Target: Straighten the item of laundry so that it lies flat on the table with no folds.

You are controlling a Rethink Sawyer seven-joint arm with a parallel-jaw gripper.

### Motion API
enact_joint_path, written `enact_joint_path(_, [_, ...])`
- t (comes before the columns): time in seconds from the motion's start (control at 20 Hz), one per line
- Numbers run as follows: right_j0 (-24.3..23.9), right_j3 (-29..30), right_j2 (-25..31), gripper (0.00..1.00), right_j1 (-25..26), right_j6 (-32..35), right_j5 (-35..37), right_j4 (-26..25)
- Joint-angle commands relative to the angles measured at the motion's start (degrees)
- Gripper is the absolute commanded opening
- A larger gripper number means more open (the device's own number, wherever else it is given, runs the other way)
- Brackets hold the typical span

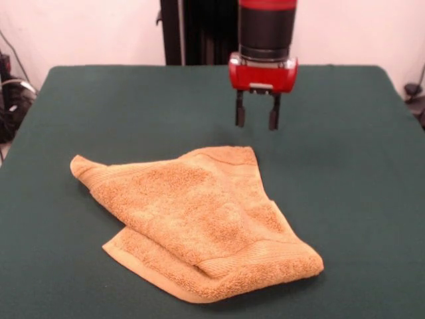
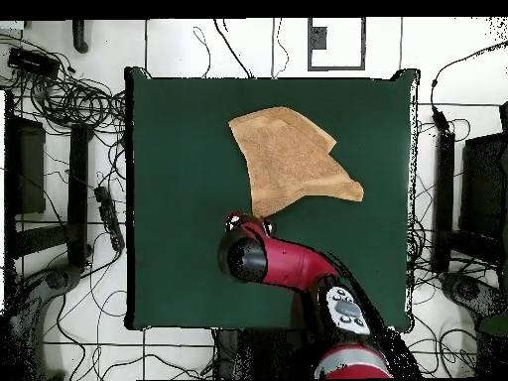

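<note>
The orange-tan towel [image 1: 199, 222] lies folded over on itself on the dark green table [image 1: 352, 166], with a doubled layer along its near edge and a woven band showing. In the overhead view the towel [image 2: 290, 157] sits in the table's [image 2: 179, 198] upper middle. My gripper [image 1: 256, 119] hangs above the table just behind the towel's far corner, open and empty, its two dark fingers apart and clear of the cloth. In the overhead view the gripper [image 2: 248, 224] is just below the towel's lower tip.
The red and black arm [image 2: 298, 268] reaches in from the bottom of the overhead view. Cables and dark stands [image 2: 60, 169] lie on the floor around the table. The black pedestal [image 1: 199, 30] stands behind the table's far edge.
</note>
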Motion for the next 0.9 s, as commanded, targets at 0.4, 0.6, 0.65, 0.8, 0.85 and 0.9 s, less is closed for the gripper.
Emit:
enact_joint_path(0.4, [-1.63, -7.1, 8.45, 1.0, 12.23, 9.01, -7.0, 0.39])
enact_joint_path(0.6, [-2.58, -8.32, 8.45, 1.0, 11.03, 7.95, -5.27, 0.56])
enact_joint_path(0.65, [-2.86, -8.69, 8.55, 1.0, 10.83, 7.48, -4.68, 0.44])
enact_joint_path(0.8, [-4.23, -9.11, 9.5, 1.0, 9.83, 6.61, -2.35, 0.44])
enact_joint_path(0.85, [-4.08, -8.99, 9.29, 1.0, 9.29, 6.7, -1.96, 0.59])
enact_joint_path(0.9, [-4.0, -8.62, 9.17, 1.0, 8.68, 7.02, -1.64, 0.84])
